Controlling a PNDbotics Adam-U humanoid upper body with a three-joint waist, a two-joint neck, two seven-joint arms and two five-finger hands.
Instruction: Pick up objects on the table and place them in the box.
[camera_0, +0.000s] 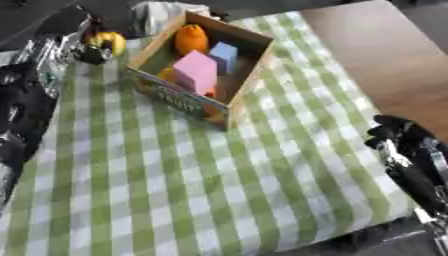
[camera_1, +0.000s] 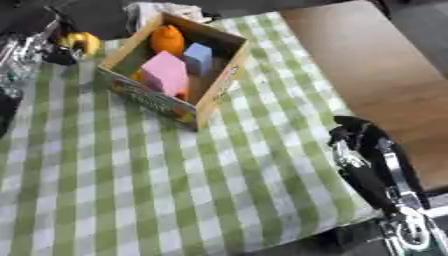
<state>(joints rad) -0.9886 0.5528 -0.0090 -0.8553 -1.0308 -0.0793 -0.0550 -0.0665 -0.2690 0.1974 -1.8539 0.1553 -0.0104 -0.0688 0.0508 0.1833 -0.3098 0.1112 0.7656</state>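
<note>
An open wooden box (camera_0: 248, 82) stands on the green checked cloth at the back. Inside it lie an orange fruit (camera_0: 191, 39), a pink block (camera_0: 196, 71) and a pale blue block (camera_0: 225, 54). My left hand (camera_0: 90, 52) is just left of the box's far corner, its dark fingers curled round a yellow curved thing (camera_0: 110, 42) held above the cloth. My right hand (camera_1: 352, 136) rests at the table's right edge near the front, fingers relaxed and holding nothing.
My left arm (camera_0: 26, 100) runs down the left side of the table. A bare brown tabletop (camera_1: 376, 65) lies to the right of the cloth. A white bundle (camera_0: 162, 12) sits behind the box. The checked cloth (camera_0: 192, 190) spreads across the front.
</note>
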